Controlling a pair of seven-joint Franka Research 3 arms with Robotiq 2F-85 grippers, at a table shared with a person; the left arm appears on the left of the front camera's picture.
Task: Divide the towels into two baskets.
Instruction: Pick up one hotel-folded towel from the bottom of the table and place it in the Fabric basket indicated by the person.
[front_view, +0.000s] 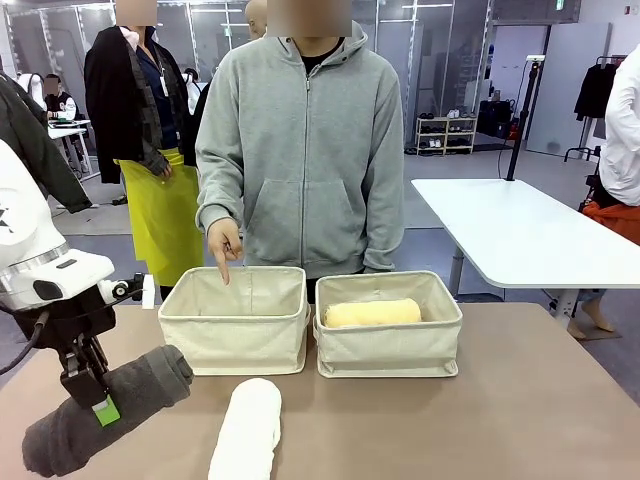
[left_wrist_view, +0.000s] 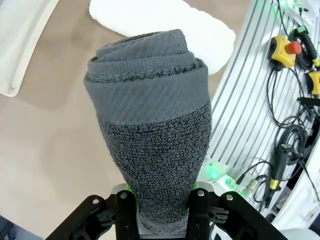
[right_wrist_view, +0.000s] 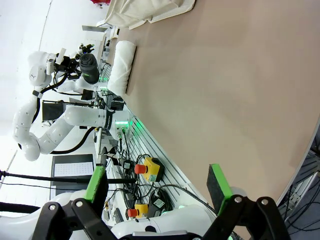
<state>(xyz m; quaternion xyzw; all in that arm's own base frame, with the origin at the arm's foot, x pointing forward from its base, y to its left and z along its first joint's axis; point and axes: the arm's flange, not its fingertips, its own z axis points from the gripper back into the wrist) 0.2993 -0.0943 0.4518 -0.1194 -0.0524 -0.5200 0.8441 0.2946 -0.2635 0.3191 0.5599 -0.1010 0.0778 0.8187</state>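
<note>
Starting at the left: the left pincer (front_view: 99, 405) is clamped around the middle of the dark grey towel (front_view: 150, 382), holding it up off the tabletop (front_view: 520, 400), near-left of the baskets. So that one's picked but not dropped in yet. The left basket (front_view: 233, 340) looks empty from here, and the person across the table has a hand (front_view: 225, 243) pointing a finger down into it, so my guess is the grey roll goes there. The white towel (front_view: 247, 430) lies on the near edge, in front of that basket, untouched. The right basket (front_view: 388, 350) already has the pale yellow towel (front_view: 372, 313) lying in it. The right pincer (right_wrist_view: 156, 175) is spread wide with nothing in it. Roughly one done, one in the air, one waiting.
</note>
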